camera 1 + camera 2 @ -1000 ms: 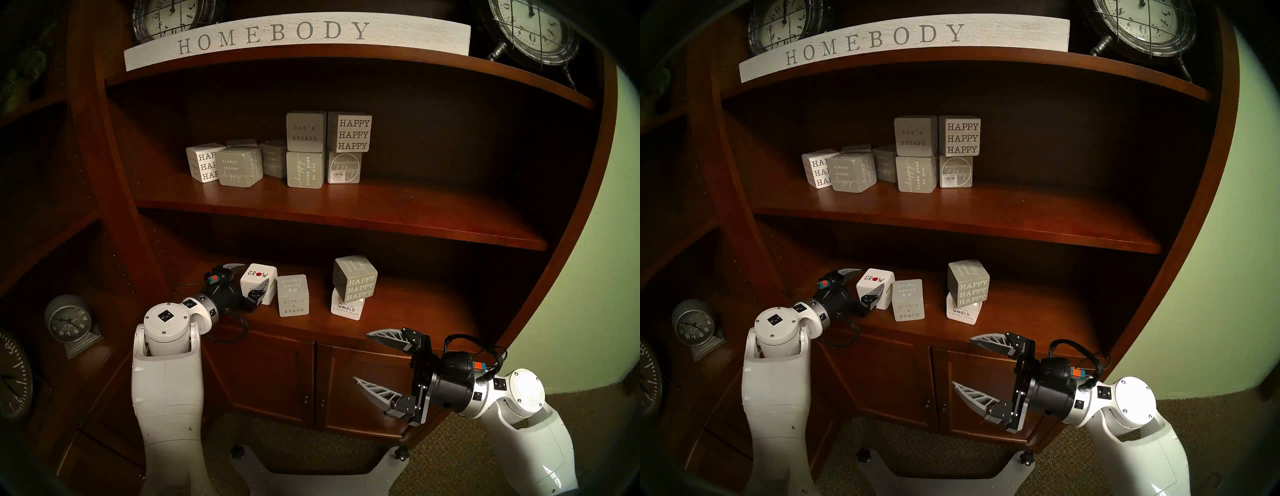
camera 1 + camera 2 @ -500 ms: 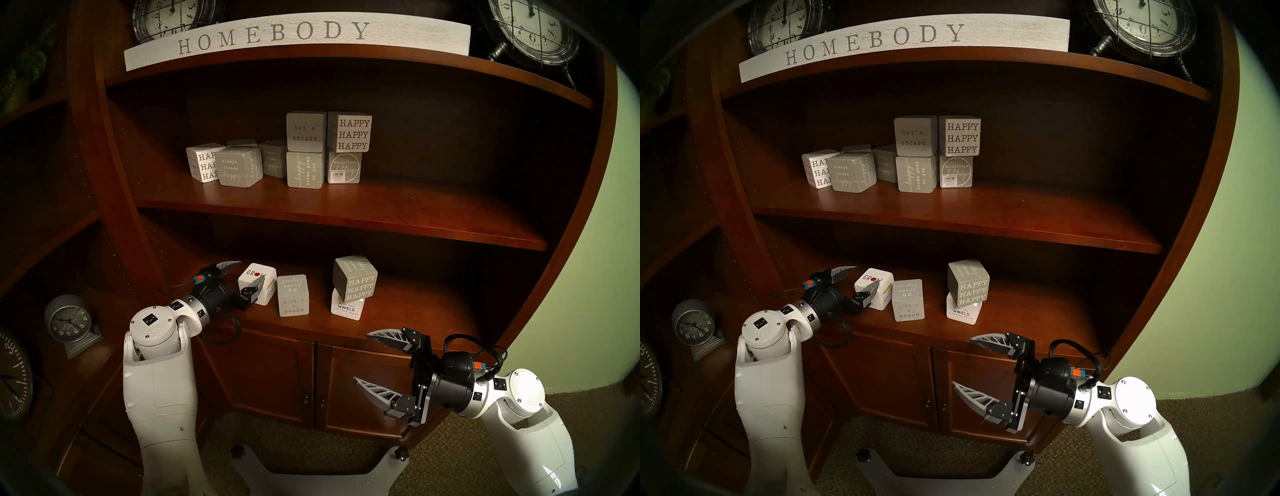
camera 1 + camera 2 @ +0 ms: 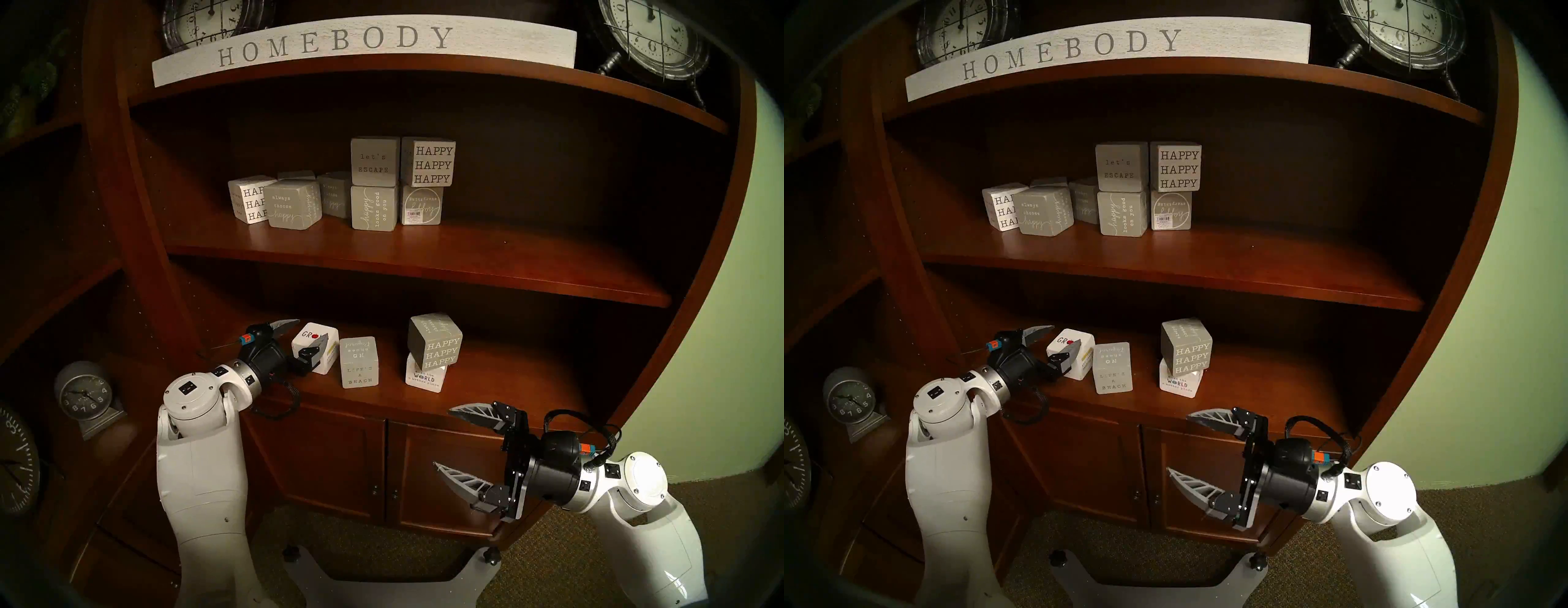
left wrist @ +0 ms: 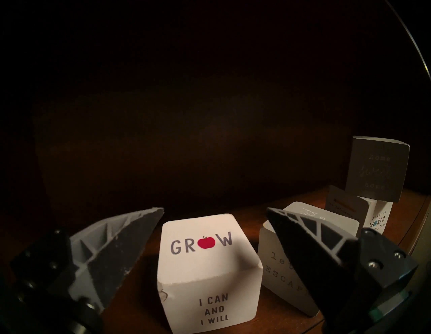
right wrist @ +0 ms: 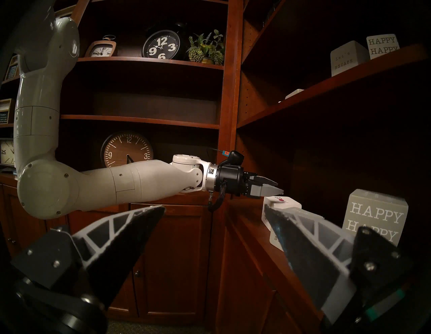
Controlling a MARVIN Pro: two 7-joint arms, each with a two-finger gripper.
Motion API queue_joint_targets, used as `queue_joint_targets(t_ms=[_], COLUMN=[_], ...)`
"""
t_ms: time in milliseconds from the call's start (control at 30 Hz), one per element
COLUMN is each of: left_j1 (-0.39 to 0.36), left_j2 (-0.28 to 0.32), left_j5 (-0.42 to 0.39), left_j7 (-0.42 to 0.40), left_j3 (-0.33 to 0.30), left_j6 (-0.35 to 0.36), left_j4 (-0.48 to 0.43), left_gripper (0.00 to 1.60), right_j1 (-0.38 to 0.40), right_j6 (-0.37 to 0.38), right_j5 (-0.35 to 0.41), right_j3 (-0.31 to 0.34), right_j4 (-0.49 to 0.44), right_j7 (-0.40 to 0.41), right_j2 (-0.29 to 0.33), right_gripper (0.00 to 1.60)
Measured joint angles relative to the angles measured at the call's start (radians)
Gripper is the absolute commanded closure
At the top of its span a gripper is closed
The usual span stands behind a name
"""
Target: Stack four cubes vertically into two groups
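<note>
The left end effector (image 3: 303,337) reaches in over the lower shelf — the worktop (image 3: 488,373) — with its fingers spread on either side of the white "GROW" cube (image 3: 316,348); in the left wrist view the cube (image 4: 205,268) sits between the two fingers with a gap on each side, so neither touches it. Just beyond this end effector's right finger stands the grey "LIFE'S A BEACH" cube (image 3: 359,361), close beside the white one and resting on the worktop. Farther to that side, well apart, the grey "HAPPY HAPPY HAPPY" cube (image 3: 435,342) sits twisted atop a second white cube (image 3: 425,377), lettered "make the WORLD a better place". The right end effector (image 3: 445,439) hangs in front of the cabinet doors (image 3: 348,458), below and nearer than that stack — its fingers wide apart and holding nothing.
</note>
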Motion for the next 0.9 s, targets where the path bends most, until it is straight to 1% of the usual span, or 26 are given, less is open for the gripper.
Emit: queue_joint_targets(t_ms=[367, 633, 900], left_j1=[-0.002, -0.004, -0.006], left_j2=[-0.002, -0.002, -0.002], left_j5=[0.071, 0.093, 0.092], left_j7=[0.058, 0.078, 0.099], left_j3=[0.02, 0.023, 0.024], left_j6=[-0.024, -0.034, -0.042], left_j4=[0.037, 0.049, 0.06], left_gripper=[0.0, 0.0, 0.0], right_j1=[0.0, 0.0, 0.0], right_j6=[0.001, 0.002, 0.002], right_j5=[-0.001, -0.001, -0.002], right_j3=[0.001, 0.002, 0.002], right_j4=[0.0, 0.0, 0.0], right_j7=[0.001, 0.002, 0.003], right_j2=[-0.002, -0.003, -0.004], right_gripper=[0.0, 0.0, 0.0])
